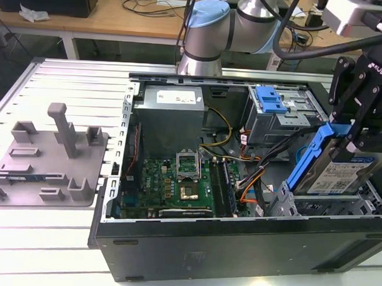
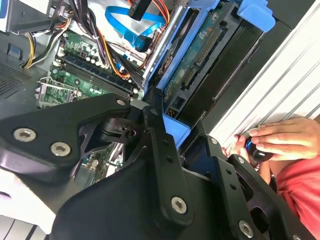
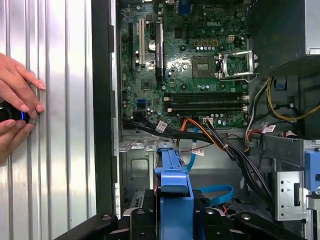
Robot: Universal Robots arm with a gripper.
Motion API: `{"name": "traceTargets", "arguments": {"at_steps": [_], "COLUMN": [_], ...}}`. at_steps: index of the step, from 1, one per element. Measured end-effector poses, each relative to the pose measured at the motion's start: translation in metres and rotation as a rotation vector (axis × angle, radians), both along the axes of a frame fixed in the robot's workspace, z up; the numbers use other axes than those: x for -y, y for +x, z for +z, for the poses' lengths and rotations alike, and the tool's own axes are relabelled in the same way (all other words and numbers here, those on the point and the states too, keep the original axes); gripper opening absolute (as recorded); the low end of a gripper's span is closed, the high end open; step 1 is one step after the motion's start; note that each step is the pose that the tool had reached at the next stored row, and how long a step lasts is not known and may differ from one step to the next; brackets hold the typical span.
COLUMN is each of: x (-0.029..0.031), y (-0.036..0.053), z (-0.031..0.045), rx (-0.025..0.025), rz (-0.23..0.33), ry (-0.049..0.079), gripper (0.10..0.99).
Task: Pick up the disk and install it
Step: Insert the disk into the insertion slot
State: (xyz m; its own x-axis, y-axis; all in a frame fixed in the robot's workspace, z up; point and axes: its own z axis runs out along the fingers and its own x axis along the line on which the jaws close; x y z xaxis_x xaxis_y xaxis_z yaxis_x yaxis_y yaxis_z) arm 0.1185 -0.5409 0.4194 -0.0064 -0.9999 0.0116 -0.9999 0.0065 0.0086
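In the exterior view my gripper (image 1: 357,134) is shut on the disk (image 1: 339,173), a silver drive with a white-and-blue label in a blue carrier bracket (image 1: 308,157). The disk is tilted, its lower end reaching into the grey drive bay (image 1: 331,205) at the case's right front corner. In the first wrist view the blue carrier (image 3: 173,176) sticks out between my black fingers (image 3: 137,220). In the second wrist view the disk's circuit-board side (image 2: 201,56) slants along the bay, with the carrier (image 2: 176,131) at my fingers (image 2: 159,142).
The open computer case holds a green motherboard (image 1: 176,180), a power supply (image 1: 173,110), cable bundles (image 1: 260,165) and a drive cage with a blue latch (image 1: 271,99). A grey fixture tray (image 1: 51,156) with posts lies at the exterior view's left. A person's hand (image 3: 15,100) rests on the ribbed table beside the case.
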Motion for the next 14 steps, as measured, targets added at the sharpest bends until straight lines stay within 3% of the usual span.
{"name": "traceTargets", "arguments": {"at_steps": [14], "x": [0.0004], "y": [0.0], "z": [-0.0172], "rx": [0.0], "rz": [0.001], "ry": [0.0], "gripper": [0.365]}}
